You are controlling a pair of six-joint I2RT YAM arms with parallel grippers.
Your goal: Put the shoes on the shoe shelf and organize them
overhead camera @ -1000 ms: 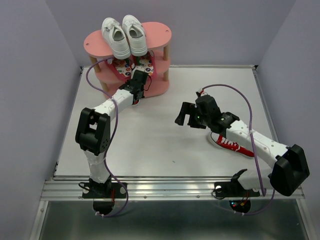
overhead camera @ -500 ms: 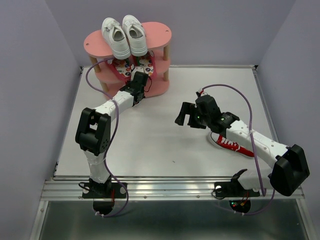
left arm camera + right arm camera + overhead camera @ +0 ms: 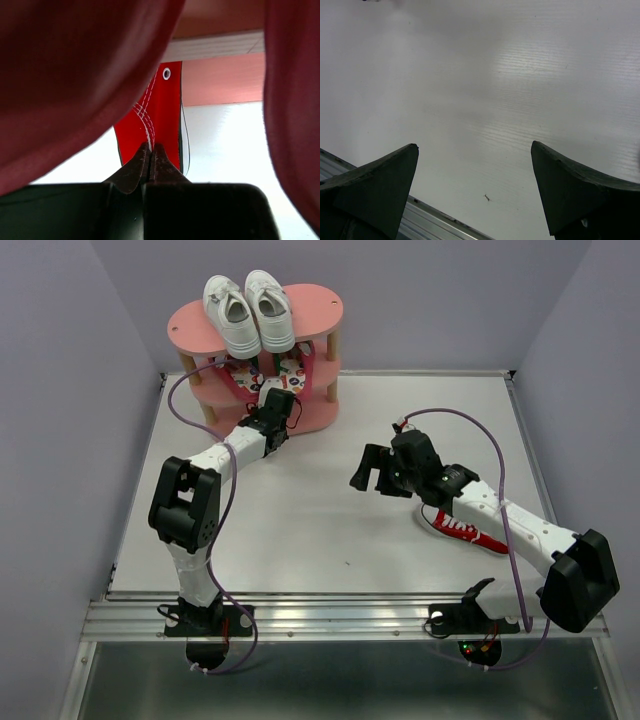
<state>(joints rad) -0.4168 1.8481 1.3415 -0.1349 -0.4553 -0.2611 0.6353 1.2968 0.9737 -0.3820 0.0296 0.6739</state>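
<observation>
Tabletop [image 3: 300, 530] unchanged; left gripper [image 3: 150, 150] still holding red sneaker [image 3: 165, 115] at shelf [image 3: 320, 305] front.

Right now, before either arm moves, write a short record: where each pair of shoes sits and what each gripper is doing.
top tier: white sneakers, side by side on the shoe shelf
middle tier: red flip-flops
left gripper: shut on one red canvas sneaker, low at the shelf front
right gripper: open, empty, above the table
left to place: second red canvas sneaker, on the table under the right arm
</observation>
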